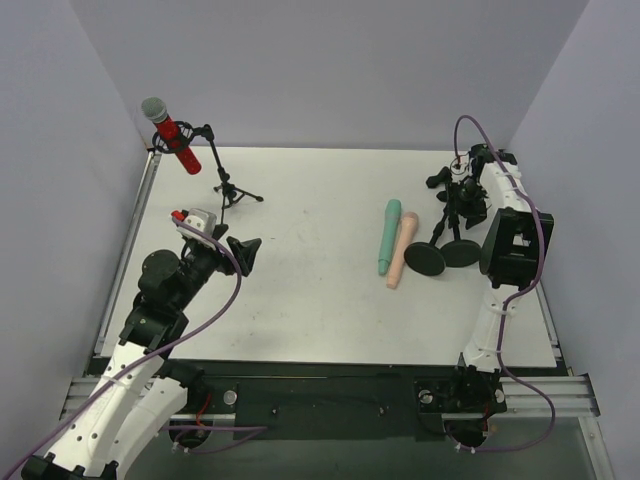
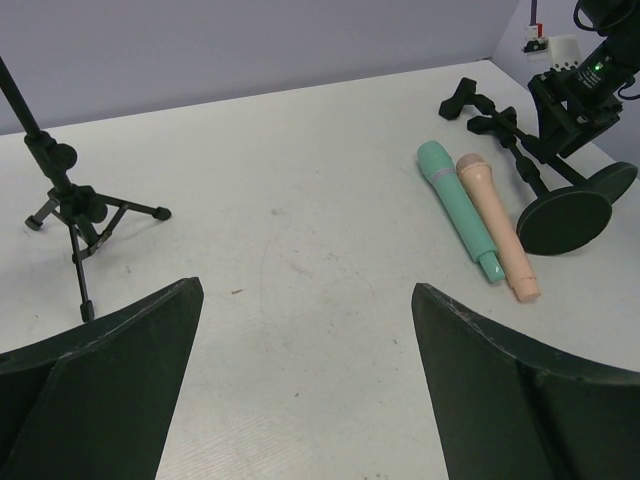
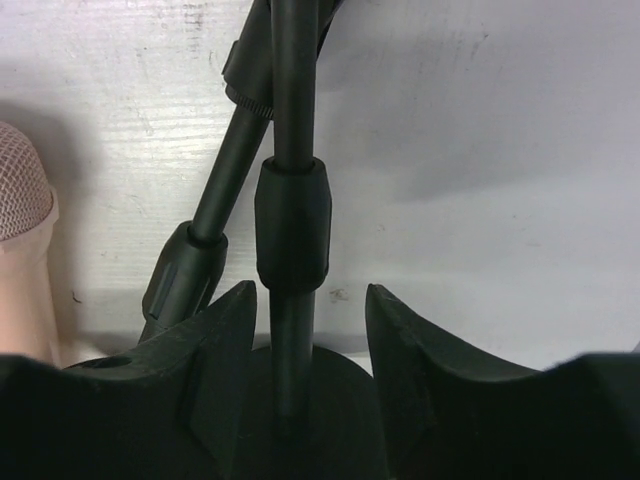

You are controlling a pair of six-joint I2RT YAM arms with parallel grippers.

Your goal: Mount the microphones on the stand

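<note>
The red microphone (image 1: 172, 135) with a grey mesh head sits clipped in the black tripod stand (image 1: 228, 190) at the back left. The mint-green microphone (image 1: 388, 236) and the peach-pink microphone (image 1: 402, 250) lie side by side on the table, right of centre; both also show in the left wrist view (image 2: 458, 208) (image 2: 495, 225). My left gripper (image 1: 245, 252) is open and empty, high over the table left of centre. My right gripper (image 3: 308, 300) is open, its jaws on either side of a round-base stand's pole (image 3: 292, 220), with a gap on the right side.
Two black round-base stands (image 1: 424, 258) (image 1: 461, 252) lie on their sides together at the right, just right of the two lying microphones. A second stand's pole (image 3: 215, 200) crosses left of the one between my right jaws. Grey walls enclose the table on three sides.
</note>
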